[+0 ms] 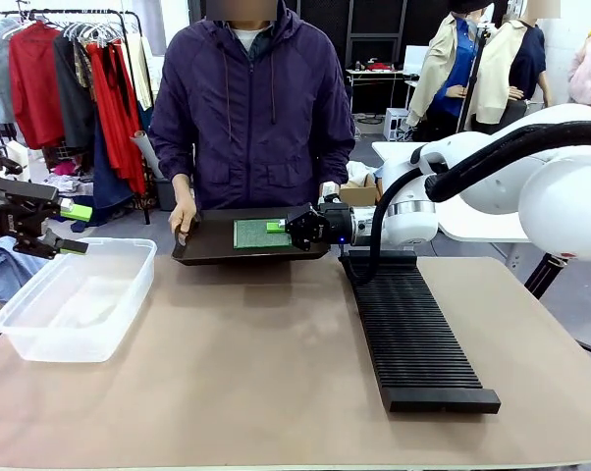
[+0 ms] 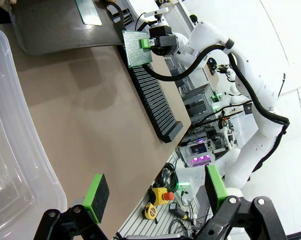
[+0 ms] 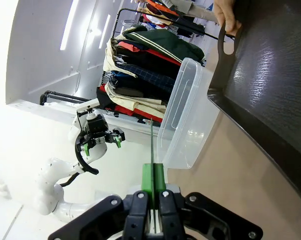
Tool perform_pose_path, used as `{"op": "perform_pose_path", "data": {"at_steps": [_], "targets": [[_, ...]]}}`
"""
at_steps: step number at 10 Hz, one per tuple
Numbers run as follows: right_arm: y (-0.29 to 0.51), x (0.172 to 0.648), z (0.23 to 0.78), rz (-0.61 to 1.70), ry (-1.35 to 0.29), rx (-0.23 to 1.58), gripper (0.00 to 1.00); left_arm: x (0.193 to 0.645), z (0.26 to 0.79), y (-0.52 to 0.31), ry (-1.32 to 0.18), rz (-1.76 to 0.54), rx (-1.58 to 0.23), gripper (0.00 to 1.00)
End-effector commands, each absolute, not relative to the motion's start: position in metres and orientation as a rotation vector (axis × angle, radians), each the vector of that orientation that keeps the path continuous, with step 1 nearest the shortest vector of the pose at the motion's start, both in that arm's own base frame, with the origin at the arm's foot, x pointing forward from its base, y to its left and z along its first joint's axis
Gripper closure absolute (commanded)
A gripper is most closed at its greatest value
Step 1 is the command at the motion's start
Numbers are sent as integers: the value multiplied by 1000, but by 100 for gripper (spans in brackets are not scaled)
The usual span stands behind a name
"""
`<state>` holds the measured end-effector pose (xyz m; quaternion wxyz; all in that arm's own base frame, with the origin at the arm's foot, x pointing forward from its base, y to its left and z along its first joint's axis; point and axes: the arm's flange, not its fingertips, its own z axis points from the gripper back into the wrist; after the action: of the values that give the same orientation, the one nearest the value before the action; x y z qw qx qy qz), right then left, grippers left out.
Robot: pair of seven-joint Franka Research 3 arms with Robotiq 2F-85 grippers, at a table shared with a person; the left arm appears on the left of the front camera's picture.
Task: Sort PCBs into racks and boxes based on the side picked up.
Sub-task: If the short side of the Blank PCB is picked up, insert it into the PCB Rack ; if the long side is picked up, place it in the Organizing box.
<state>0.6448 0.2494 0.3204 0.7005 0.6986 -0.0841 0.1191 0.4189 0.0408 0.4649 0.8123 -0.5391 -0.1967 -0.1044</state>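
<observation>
Right hand pinches PCB by its edge; rack starts just behind wrist; left hand spread, well apart.

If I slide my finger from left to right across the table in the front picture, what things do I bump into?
First the clear plastic tub → person's hand → green PCB → right gripper, jaws shut on the PCB's edge → black slotted rack.

The white, rounded right arm carries a thick black cable. The left gripper and right gripper are black with green pads. The person at twelve o'clock wears a purple hooded zip jacket.
</observation>
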Motion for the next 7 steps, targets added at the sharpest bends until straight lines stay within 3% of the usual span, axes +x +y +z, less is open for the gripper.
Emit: {"op": "perform_pose_path", "data": {"at_steps": [1,7], "targets": [[251,644,321,271,-191,1557,100,418,467,42,-419,-224,-1161,0],[251,644,321,271,-191,1557,100,418,467,42,-419,-224,-1161,0]]}}
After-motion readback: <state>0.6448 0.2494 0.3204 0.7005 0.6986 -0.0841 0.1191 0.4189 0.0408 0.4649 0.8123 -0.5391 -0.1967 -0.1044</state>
